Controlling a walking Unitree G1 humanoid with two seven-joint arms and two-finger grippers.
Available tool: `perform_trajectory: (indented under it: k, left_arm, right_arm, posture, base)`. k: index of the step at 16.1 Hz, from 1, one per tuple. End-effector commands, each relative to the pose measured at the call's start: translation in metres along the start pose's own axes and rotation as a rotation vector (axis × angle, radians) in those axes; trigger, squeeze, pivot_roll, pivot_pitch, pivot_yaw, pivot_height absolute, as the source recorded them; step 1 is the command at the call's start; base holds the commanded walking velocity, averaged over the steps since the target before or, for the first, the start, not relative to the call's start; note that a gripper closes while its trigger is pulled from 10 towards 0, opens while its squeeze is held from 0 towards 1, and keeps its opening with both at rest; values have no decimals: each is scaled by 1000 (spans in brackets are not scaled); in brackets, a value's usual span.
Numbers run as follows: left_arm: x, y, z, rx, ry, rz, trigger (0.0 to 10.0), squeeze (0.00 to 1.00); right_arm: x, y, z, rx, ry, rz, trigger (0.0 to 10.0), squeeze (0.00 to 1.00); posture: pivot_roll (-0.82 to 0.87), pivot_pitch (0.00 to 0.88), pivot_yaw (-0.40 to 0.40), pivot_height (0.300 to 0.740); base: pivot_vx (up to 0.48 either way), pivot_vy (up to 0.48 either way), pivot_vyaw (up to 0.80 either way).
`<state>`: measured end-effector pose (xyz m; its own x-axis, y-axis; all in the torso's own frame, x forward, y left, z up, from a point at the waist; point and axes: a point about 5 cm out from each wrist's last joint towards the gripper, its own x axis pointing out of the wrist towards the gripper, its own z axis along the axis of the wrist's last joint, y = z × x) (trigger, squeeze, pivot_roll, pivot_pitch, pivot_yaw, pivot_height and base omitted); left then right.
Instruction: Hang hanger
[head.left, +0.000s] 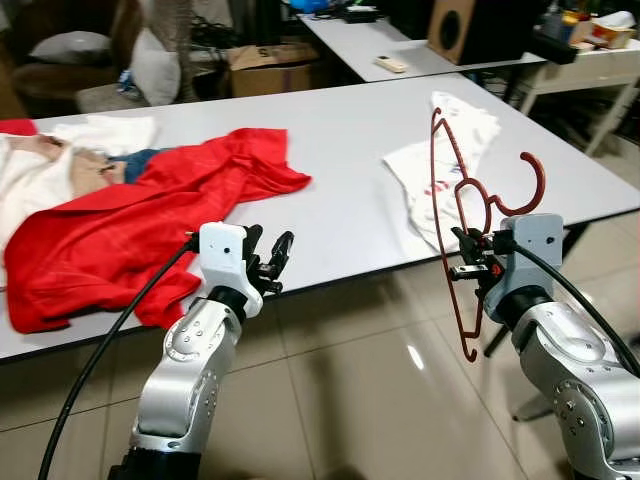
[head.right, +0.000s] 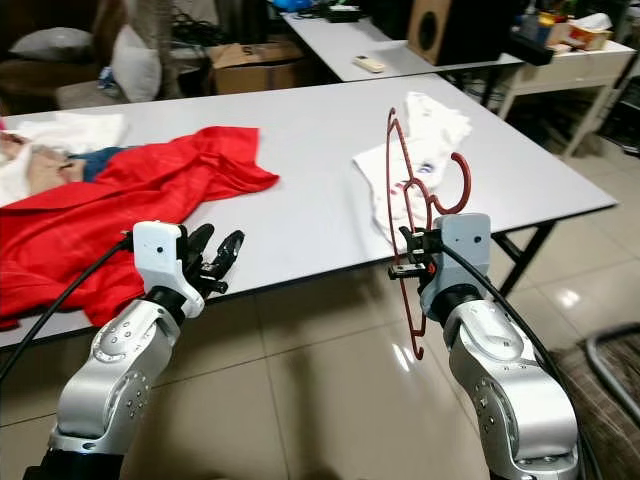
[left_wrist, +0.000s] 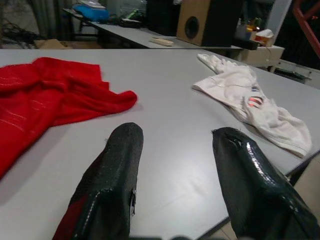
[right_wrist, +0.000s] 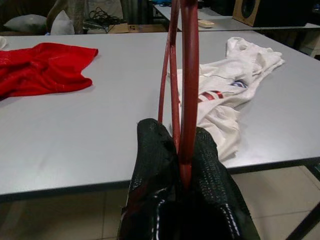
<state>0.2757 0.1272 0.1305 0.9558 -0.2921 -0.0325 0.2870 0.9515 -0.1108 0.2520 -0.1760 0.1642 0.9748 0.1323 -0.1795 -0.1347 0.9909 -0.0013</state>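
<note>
1. Grey table (head.left: 340, 150) ran across the front of the robot, with tiled floor below and a second table plus a speaker behind; I couldn't spot any rail or rod to hang from.
2. Hanger (head.left: 452, 200) was already in the right gripper (head.left: 470, 255), held off the table's near edge, not resting on the surface.
3. Its long axis stood close to vertical: one end was up over the white shirt (head.left: 440, 160), the other hung down past the table edge toward the floor. The hook curled out to the robot's right, just above the gripper.
4. Right gripper was clamped on the hanger's wire close to the hook; in the right wrist view both fingers (right_wrist: 150, 170) pressed together with the red wire between them.
5. Left gripper (head.left: 272, 262) sat near the table's front edge beside the red cloth (head.left: 140, 220), with its fingers (left_wrist: 112, 180) spread apart and nothing between them or touching them.
6. Judgement: the right arm owns the move, since it already carries the hanger. What matters is hook direction; it pointed right and up, so the wrist would need to present the hook opening to whatever bar turns up.
</note>
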Motion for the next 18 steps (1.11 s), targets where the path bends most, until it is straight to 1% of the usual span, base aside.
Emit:
perform_trajectory:
  k: [1,3,4,10,11,12,15,16,17,18]
  left_arm:
    - [0,2,0,10,-4,21,10000,0]
    - [0,2,1,25,-8,16,10000,0]
    - [0,1,1,28,-8,13,10000,0]
    - [0,-1,0,33,-5,1,10000,0]
    - [0,-3,0,28,-5,-10,10000,0]
    - [0,-5,-1,-6,1,-29,10000,0]
    - [3,-11,-6,-14,67,-81,10000,0]
    - [2,-13,-7,-17,75,-92,10000,0]
    - [1,-16,-8,-33,82,-125,10000,0]
    - [1,-16,-8,-33,82,-125,10000,0]
  right_arm:
    - [2,0,-5,6,19,7,10000,0]
    - [2,-2,-7,40,24,1,10000,0]
    - [2,-2,-9,43,30,-4,10000,0]
    - [2,-3,-9,28,27,-4,10000,0]
    - [2,-3,-9,30,26,-4,10000,0]
    - [2,-3,-10,45,25,-5,10000,0]
    - [2,-2,-11,77,51,10,10000,0]
    - [2,-1,-11,77,53,17,10000,0]
    - [2,0,-11,77,50,26,10000,0]
    - [2,0,-11,77,50,26,10000,0]
  posture:
    - [-123,0,13,740]
    - [-120,0,13,740]
    - [-119,0,12,740]
    - [-121,0,9,740]
    - [-123,0,12,740]
    - [-123,0,12,740]
    - [-121,0,15,740]
    - [-121,0,15,740]
    - [-119,0,16,740]
    - [-119,0,16,740]
  base:
    - [0,-371,0]
    - [0,-399,0]
    - [0,-412,0]
    - [0,-416,0]
    - [0,0,0]
    - [0,0,0]
    - [0,0,0]
    - [0,0,0]
    - [0,0,0]
    - [0,0,0]
